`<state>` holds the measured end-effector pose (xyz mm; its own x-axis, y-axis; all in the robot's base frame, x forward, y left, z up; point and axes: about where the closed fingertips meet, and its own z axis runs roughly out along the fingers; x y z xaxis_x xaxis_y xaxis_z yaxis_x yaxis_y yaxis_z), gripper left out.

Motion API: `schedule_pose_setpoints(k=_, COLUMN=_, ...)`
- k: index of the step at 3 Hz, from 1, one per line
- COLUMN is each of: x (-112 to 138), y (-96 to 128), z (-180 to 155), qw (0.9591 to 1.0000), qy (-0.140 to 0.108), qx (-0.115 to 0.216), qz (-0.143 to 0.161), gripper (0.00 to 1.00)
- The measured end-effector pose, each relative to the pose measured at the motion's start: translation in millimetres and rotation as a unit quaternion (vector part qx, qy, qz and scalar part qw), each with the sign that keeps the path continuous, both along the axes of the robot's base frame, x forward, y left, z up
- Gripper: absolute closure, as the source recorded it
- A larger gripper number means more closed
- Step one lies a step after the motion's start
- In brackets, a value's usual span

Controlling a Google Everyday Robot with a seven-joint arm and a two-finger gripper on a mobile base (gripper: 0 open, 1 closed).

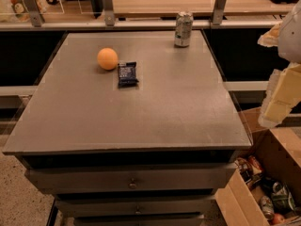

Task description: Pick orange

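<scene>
The orange [107, 59] is a small round fruit resting on the grey tabletop [155, 107], at its far left part. A dark blue snack packet [127, 74] lies just right of it and a little nearer. A silver soda can [183, 29] stands upright at the table's far edge. My gripper [282, 95] is at the right edge of the view, beyond the table's right side and well away from the orange, a pale blurred shape hanging down.
The table is a cabinet with drawers [131, 182] below its front edge. An open cardboard box [263, 182] with cans and packets stands on the floor at the lower right. A rail with posts [108, 6] and a wooden counter run behind the table.
</scene>
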<state>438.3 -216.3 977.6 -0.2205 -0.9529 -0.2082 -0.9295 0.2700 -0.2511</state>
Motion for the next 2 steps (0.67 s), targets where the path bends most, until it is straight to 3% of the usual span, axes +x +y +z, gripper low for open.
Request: schedule_pose_setpoints(k=2, x=3.6, y=4.3, z=3.7, qw=0.9999, qy=-0.009, qx=0.012, qz=0.004, gripper=0.00)
